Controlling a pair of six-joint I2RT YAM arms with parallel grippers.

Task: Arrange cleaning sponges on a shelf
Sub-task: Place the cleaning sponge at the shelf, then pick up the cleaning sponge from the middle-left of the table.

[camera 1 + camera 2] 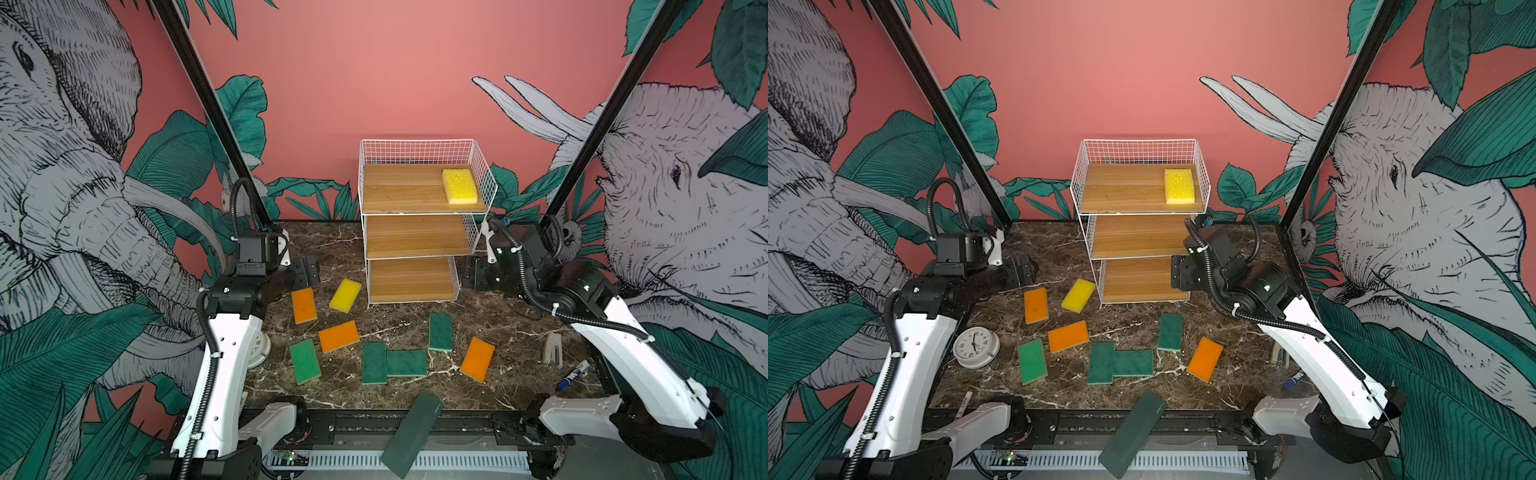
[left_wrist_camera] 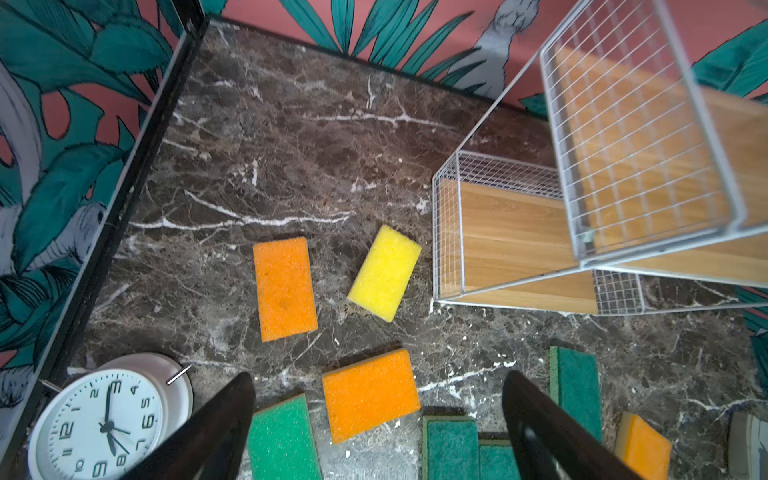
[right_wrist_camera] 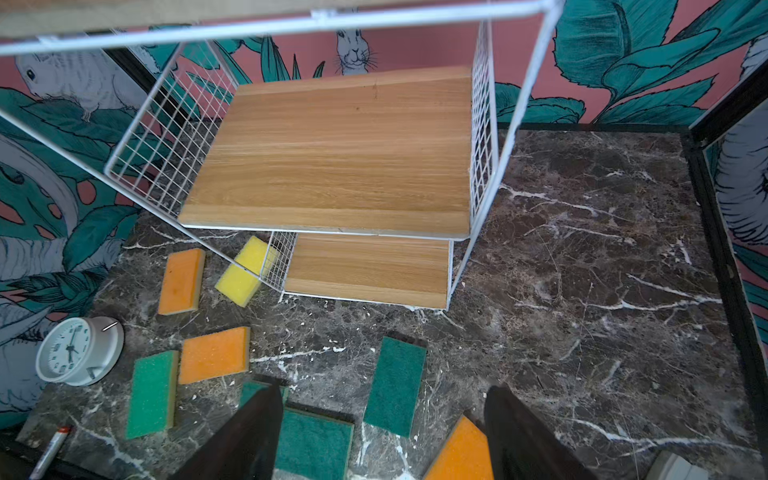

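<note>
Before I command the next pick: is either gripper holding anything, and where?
Nothing is held. The left gripper and right gripper both hang open and empty above the marble table.

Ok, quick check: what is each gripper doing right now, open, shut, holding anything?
Left gripper: open, holding nothing.
Right gripper: open, holding nothing.
</note>
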